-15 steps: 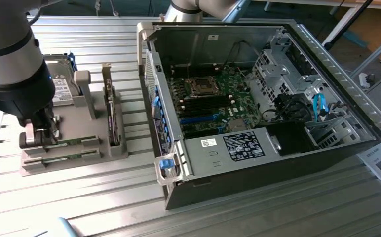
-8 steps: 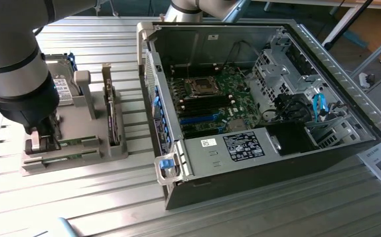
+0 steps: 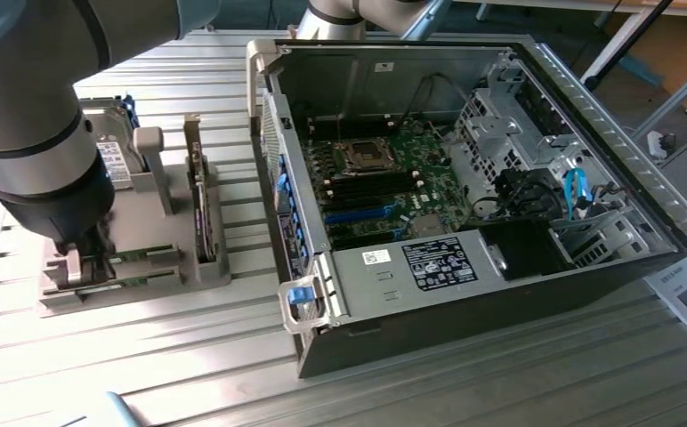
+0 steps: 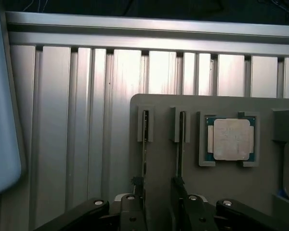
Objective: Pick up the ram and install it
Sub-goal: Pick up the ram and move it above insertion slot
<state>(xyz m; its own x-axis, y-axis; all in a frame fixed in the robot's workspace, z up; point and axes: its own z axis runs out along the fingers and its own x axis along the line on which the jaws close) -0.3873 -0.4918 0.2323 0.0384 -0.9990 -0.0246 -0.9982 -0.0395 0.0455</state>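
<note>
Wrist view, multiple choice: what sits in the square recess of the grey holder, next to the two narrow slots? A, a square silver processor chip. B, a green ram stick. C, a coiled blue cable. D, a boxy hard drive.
A: a square silver processor chip lies flat in the square recess of the grey holder.

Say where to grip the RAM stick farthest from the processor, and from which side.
Pinch the ram across its flat faces mid-length, probably from straight above: it stands on edge in a slot of the holder, only the upper long edge free.
</note>
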